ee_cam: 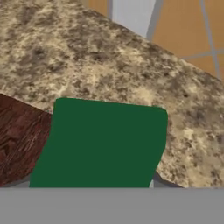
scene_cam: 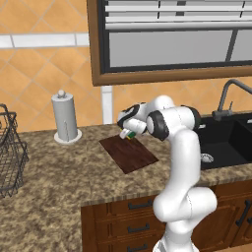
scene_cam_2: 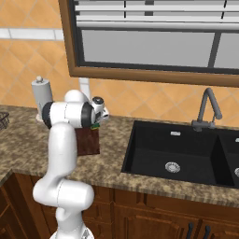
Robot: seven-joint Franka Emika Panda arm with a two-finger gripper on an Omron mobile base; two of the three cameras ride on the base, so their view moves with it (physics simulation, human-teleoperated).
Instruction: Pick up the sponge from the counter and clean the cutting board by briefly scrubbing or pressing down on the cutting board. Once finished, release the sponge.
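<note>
Green sponge (ee_cam: 100, 144) hiding gripper (scene_cam: 129, 134) tips

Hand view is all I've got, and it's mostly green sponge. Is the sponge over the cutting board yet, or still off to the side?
Observer: In the left base view the sponge sits in the gripper at the far edge of the cutting board.
Operator: What's behind the board?
Observer: A paper towel holder stands on the counter, left of the board.
Operator: And the sink?
Observer: The black sink lies to the board's right.
</note>
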